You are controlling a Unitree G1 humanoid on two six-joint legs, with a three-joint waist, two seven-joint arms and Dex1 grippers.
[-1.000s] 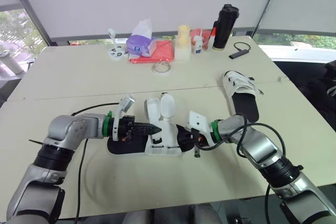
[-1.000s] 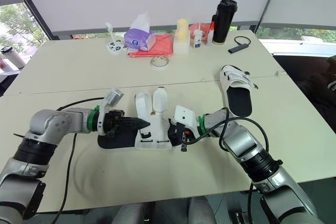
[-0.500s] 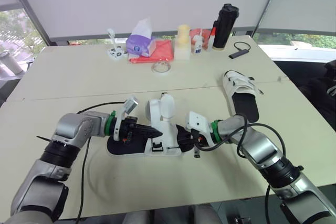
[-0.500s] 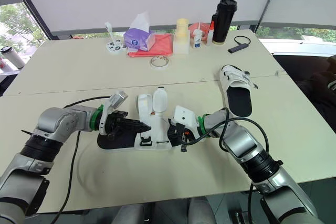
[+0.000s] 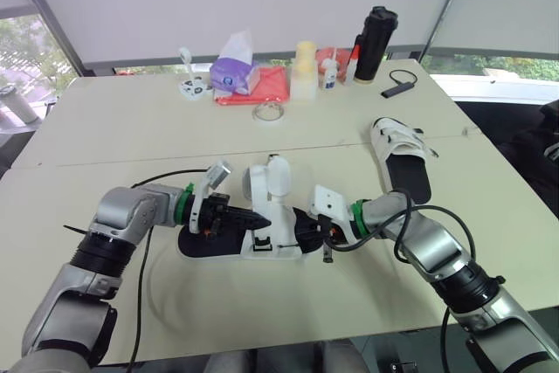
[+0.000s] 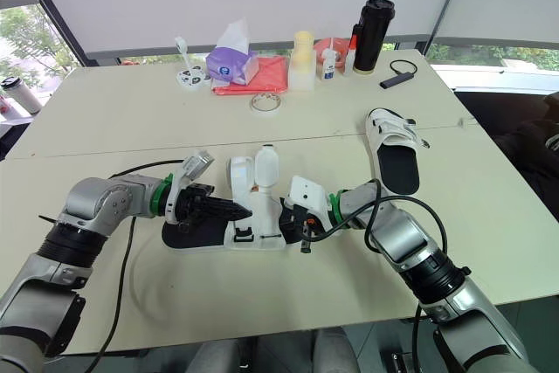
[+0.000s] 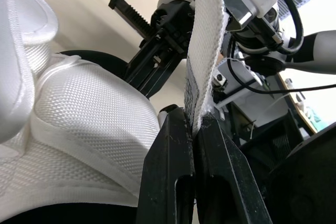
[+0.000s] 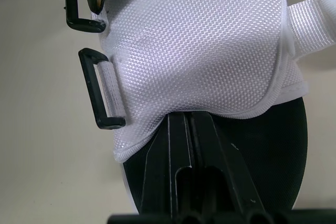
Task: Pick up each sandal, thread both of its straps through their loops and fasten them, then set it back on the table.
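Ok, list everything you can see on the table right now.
near sandal: one, white upper, black sole, front middle of table, between the grippers
far sandal: one, white and black, table's right side
tissue pack: one, purple, back of table
flat sheet: one, red, beside tissue pack
tape roll: one, clear, before the sheet
jar: one, pale yellow, back
small bottle: one, white, beside jar
flask: one, black, back right
dongle: one, black, right of flask
trinket: one, white, left of tissue pack
table: one, cream
left gripper: one, black, shut on near sandal's strap
right gripper: one, black, shut on near sandal's upper
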